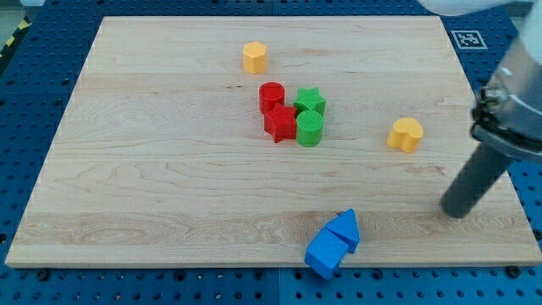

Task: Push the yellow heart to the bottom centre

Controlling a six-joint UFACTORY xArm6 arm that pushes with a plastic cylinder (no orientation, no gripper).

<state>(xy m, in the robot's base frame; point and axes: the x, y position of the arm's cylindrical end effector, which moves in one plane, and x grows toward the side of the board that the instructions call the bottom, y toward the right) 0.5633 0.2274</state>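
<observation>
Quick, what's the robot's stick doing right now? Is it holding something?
My tip: holds nothing, touches no block; it sits to the lower right of the yellow heart.

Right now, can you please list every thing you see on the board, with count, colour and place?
heart: 1, yellow, right of the middle cluster
hexagon block: 1, yellow, near the view's top
red blocks: 2, red, middle, touching
green blocks: 2, green, middle, against the red ones
blue blocks: 2, blue, bottom edge, touching
board: 1, light wood, on a blue table
my tip: 1, dark rod, lower right of the heart, apart from it
</observation>
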